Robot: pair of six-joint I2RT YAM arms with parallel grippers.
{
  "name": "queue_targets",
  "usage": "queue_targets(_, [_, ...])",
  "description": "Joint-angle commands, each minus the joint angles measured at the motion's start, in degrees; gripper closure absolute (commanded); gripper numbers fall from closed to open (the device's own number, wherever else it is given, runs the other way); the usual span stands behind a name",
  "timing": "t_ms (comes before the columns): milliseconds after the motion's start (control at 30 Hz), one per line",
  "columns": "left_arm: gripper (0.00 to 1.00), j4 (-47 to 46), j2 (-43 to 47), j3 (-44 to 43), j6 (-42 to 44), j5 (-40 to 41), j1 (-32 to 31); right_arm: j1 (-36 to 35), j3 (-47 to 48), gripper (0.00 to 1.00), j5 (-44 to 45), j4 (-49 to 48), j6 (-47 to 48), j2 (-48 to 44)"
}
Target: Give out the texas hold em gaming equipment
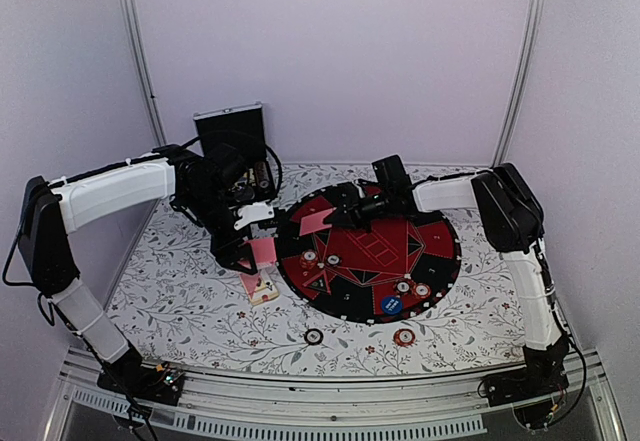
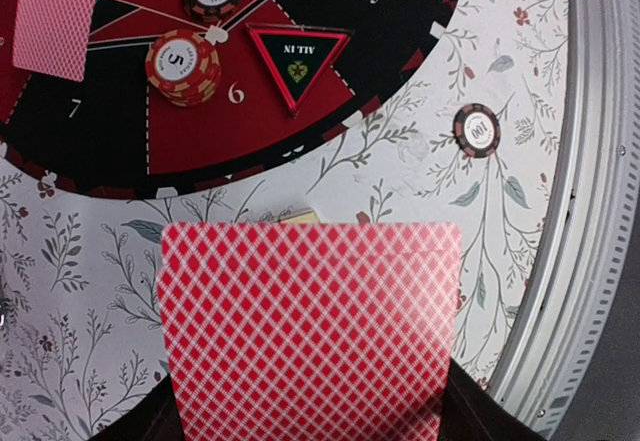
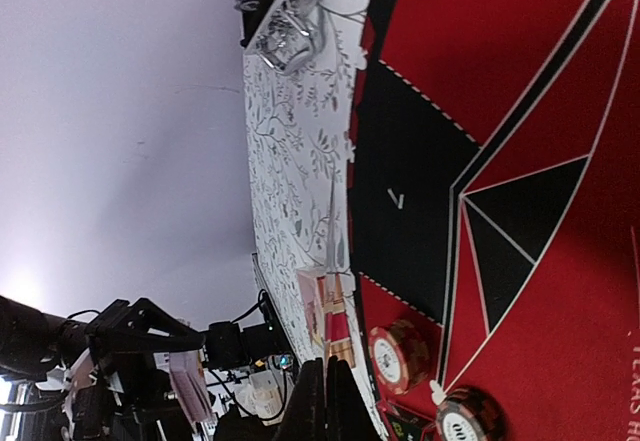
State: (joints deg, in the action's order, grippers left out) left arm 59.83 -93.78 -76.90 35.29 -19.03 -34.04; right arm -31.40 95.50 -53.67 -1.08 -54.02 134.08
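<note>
1. Fingers of left gripper (image 1: 252, 253) pinch a deck of red-backed playing cards (image 2: 310, 331), just off left edge of round black-and-red mat (image 1: 400, 246).
2. Right gripper (image 3: 325, 376) fingers pressed together over mat's far-left part.
3. I see orange-red striped poker chips (image 2: 183, 66) on mat.

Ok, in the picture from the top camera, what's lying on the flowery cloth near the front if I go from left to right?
Stack of cards → dark chip → orange-red chip.
</note>
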Motion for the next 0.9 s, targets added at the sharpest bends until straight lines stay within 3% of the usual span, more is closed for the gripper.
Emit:
queue_targets(0, [0.61,0.72,1.43,-1.38,-0.23,-1.34,0.56,-0.24,6.22,1.00,-0.01,4.76,1.96,5.13])
queue_targets(600, [0.61,0.55,0.54,-2.21,-0.49,-1.89,0.56,-3.10,14.97,0.97,1.64,6.16,0.35,15.84])
queue_targets(733, [0.61,0.37,0.44,-2.03,-0.59,-2.13,0.56,-3.08,15.13,0.84,2.33,7.43,1.27,15.60])
queue_targets(867, [0.61,0.34,0.35,-1.94,-0.59,-2.22,0.56,-3.09,15.08,0.59,4.95,11.58,4.19,14.05])
